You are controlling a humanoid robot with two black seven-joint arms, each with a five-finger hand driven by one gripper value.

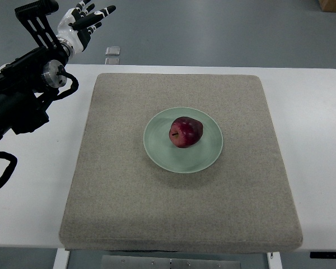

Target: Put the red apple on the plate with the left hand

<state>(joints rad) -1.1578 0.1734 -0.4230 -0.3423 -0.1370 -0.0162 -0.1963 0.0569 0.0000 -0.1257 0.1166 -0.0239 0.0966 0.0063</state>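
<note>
Item: dark red apple (185, 132), glossy, stem showing on its near-left shoulder, resting a little tilted on the round pale green ceramic plate (207, 159), slightly to the far side of the plate's middle and wholly inside the rim. Plate: set flat near the middle of a square beige fabric mat (129, 202), which covers most of a white table (39, 202). Left hand (84, 22): white and black fingered hand on a black arm, held well off to the far left of the plate, beyond the mat's far-left corner and past the table's far edge, fingers extended and apart, holding nothing, palm clear of every object. Right arm: not in sight. Small pale square object (112, 51): lies on the grey floor beyond the table, far-left of the plate; identity cannot be told. Condition of task: judged complete or nearly so, since the apple sits on the plate and the hand is free of it. Risks noted: the apple rests on a rounded side and could roll toward the plate's rim if the table is jolted; a low sweep of the left arm back over the mat could clip the apple or shove the plate across the fabric; the black cable (3, 171) looped left of the plate, on the left arm itself, could snag as the arm moves.
</note>
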